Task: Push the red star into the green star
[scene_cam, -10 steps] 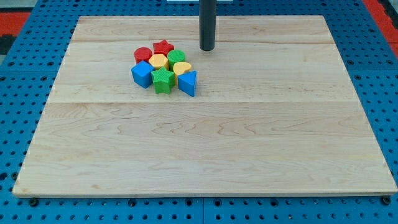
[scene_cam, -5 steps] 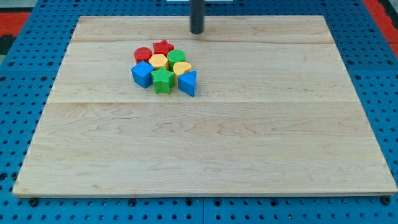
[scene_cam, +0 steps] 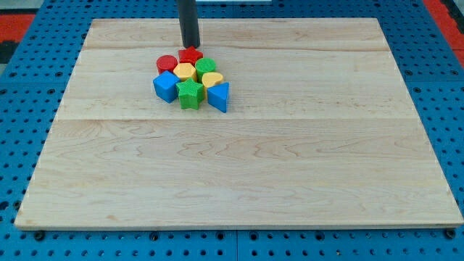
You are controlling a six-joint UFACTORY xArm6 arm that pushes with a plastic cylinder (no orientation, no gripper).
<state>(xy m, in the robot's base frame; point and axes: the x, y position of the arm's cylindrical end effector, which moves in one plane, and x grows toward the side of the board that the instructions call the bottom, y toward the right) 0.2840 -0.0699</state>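
Note:
The blocks sit in one tight cluster at the upper left of the wooden board (scene_cam: 290, 159). The red star (scene_cam: 191, 56) is at the cluster's top. The green star (scene_cam: 190, 94) is at its bottom, between a blue block (scene_cam: 165, 85) and a blue triangle (scene_cam: 219, 96). A yellow block (scene_cam: 185, 71) lies between the two stars. My tip (scene_cam: 190, 45) stands just above the red star, at its top edge; contact cannot be told.
A red cylinder (scene_cam: 167, 63) is left of the red star. A green block (scene_cam: 206, 67) and a yellow heart (scene_cam: 212, 79) lie on the cluster's right. Blue pegboard (scene_cam: 29, 109) surrounds the board.
My tip moved from right of the cluster up toward the view's top, then left and down to just above the red star. The blocks have not moved.

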